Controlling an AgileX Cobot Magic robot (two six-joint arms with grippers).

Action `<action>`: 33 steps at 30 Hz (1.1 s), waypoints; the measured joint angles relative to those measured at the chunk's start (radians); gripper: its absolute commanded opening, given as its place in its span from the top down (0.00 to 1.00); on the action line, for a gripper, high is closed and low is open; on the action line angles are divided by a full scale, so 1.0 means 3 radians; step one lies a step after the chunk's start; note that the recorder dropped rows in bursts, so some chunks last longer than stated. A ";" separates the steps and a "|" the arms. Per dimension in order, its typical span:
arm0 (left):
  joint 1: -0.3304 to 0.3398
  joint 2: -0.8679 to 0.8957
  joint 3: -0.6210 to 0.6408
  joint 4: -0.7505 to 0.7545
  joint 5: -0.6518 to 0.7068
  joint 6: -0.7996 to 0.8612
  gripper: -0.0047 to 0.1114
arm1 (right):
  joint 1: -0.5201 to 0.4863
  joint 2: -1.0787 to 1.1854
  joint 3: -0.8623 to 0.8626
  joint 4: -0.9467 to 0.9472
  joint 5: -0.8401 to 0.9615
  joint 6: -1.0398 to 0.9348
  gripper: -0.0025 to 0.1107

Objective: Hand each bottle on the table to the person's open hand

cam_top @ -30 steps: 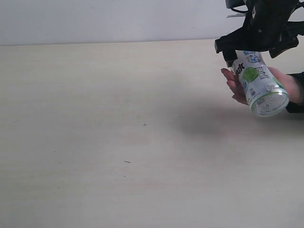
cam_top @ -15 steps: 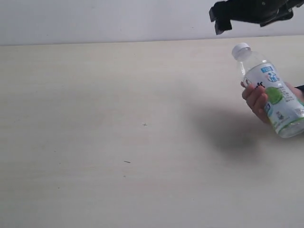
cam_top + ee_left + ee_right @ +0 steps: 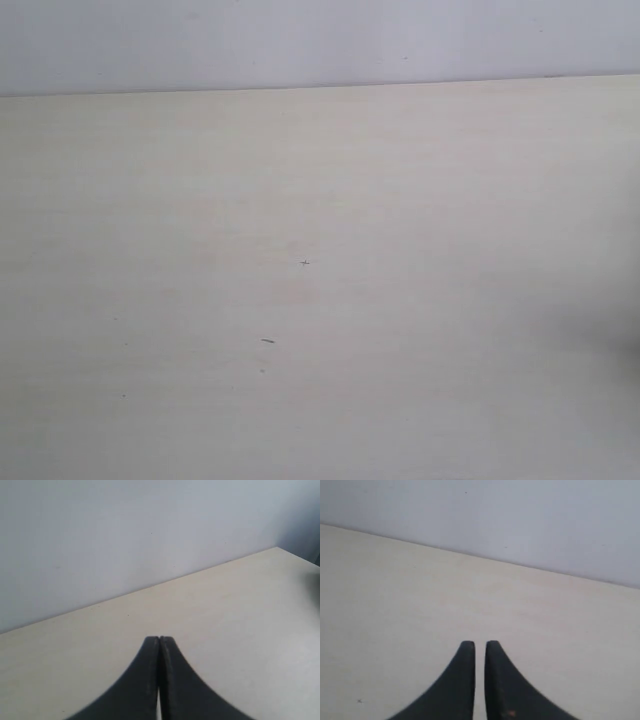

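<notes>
Across the exterior view, nothing but bench [image 3: 400, 200]: pale beige, smooth, faintly grained, filling everything up to a straight far edge. Beyond that edge, toward 12 o'clock, a strip of plain grey-white wall [image 3: 300, 40]. Near the middle of the bench, a tiny cross-shaped speck [image 3: 304, 262]; at roughly 7 o'clock from it and a little apart, a short dark dash [image 3: 267, 341]. At the frame's edge around 4 o'clock, a faint dim smudge [image 3: 633, 350], too vague to name. Neither arm nor tool visible from this camera. In the left wrist view, left tool [image 3: 159, 642] pressed together, dark fingers [image 3: 145, 680] meeting along one seam, clamped on nothing, held above bare bench with the wall behind and a corner of the bench off to one side. In the right wrist view, right tool [image 3: 479, 645] almost together, fingers [image 3: 500, 680] parted by only a thin slit with pale bench showing through, gripping nothing, likewise above bare bench and facing the wall; one small speck [image 3: 359, 700] on the surface beside it. Whereabouts of the bottles: cannot tell from any of the three views.
</notes>
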State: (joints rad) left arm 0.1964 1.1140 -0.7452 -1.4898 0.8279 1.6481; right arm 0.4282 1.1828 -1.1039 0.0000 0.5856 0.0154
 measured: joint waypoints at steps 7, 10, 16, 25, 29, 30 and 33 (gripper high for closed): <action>0.0000 0.0000 0.0000 0.0000 0.0000 0.0000 0.96 | 0.0000 -0.0793 0.0879 0.1107 -0.0200 -0.0973 0.98; 0.0000 0.0000 0.0000 0.0000 0.0000 0.0000 0.96 | 0.0000 -0.1088 0.1160 0.1588 -0.0012 -0.1173 0.98; 0.0000 0.0000 0.0000 0.0000 0.0000 0.0000 0.96 | 0.0000 -0.1439 0.1326 0.1799 0.0627 -0.1242 0.98; 0.0000 0.0000 0.0000 0.0000 0.0000 0.0000 0.96 | 0.0000 -0.1639 0.1326 0.1835 0.0858 -0.1242 0.98; 0.0000 0.0000 0.0000 0.0000 0.0000 0.0000 0.96 | 0.0000 -0.1644 0.1326 0.1835 0.0858 -0.1242 0.98; 0.0000 0.0000 0.0000 0.0000 0.0000 0.0000 0.96 | 0.0000 -0.1644 0.1326 0.1835 0.0862 -0.1242 0.98; 0.0000 0.0000 0.0000 0.0000 0.0000 0.0000 0.96 | 0.0000 -0.1644 0.1326 0.1835 0.0844 -0.1242 0.98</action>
State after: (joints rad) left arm 0.1964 1.1140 -0.7452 -1.4898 0.8279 1.6481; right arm 0.4282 0.6897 -0.7059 0.5505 0.8388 -0.3573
